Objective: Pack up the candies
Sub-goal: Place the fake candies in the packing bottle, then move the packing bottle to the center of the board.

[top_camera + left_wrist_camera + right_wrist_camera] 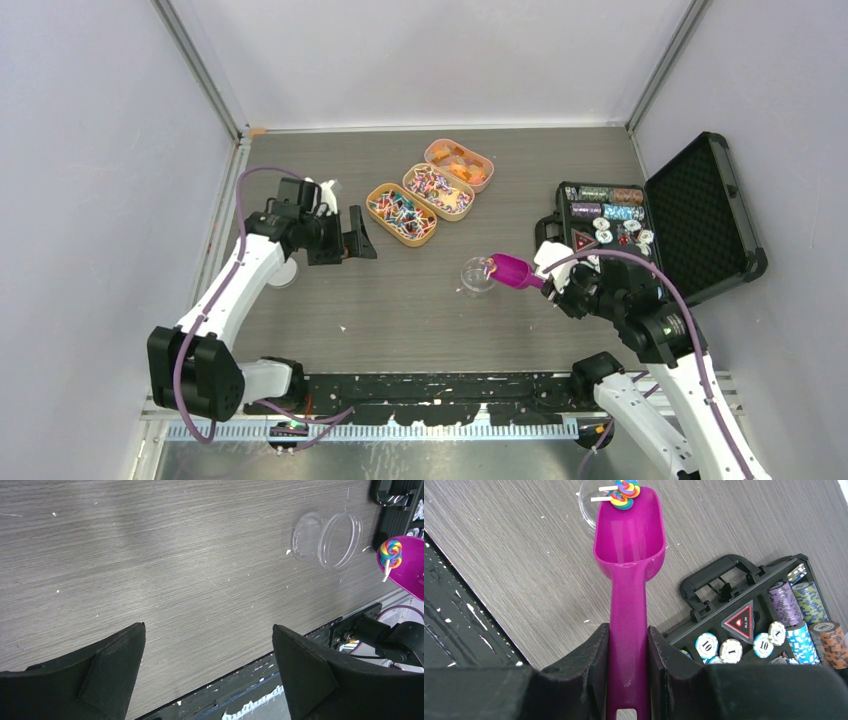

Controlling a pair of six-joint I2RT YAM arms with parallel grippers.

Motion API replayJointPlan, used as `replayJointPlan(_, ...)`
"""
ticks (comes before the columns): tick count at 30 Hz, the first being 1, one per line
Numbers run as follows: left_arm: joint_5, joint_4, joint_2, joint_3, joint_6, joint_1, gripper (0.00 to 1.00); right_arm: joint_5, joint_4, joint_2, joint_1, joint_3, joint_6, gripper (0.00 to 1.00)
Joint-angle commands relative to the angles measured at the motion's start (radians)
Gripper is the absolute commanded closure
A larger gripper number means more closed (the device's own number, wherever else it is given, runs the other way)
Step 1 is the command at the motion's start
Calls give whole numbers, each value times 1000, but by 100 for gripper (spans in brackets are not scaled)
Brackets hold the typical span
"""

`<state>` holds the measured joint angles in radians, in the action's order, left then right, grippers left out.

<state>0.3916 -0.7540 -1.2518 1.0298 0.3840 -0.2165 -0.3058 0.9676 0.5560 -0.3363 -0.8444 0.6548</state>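
My right gripper is shut on the handle of the magenta scoop, which also shows in the right wrist view. The scoop's tip sits over the rim of a clear cup. Two tiny rainbow swirl candies on sticks lie at the scoop's front lip, above the cup. More mixed candies fill three oval orange trays. My left gripper is open and empty, left of the trays. Its view shows the cup and scoop far right.
An open black case with stacked poker chips lies at the right, just behind the right gripper; it shows in the right wrist view. A white round object lies under the left arm. The black base rail runs along the near edge.
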Motion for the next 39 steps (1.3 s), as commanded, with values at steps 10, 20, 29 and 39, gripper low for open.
replayJointPlan(10,-12,10,46,-30,-29,2,0,54,-1,110,-23,-66,25,100)
replayJointPlan(20,-7,5,41,-22,-34,2,0,97,11,214,-52,-111,34,100)
replayJointPlan(29,-4,2,44,-16,-36,2,0,177,8,319,-140,-163,22,100)
replayJointPlan(39,-7,1,52,-16,-37,1,0,302,-91,439,-319,-166,-32,100)
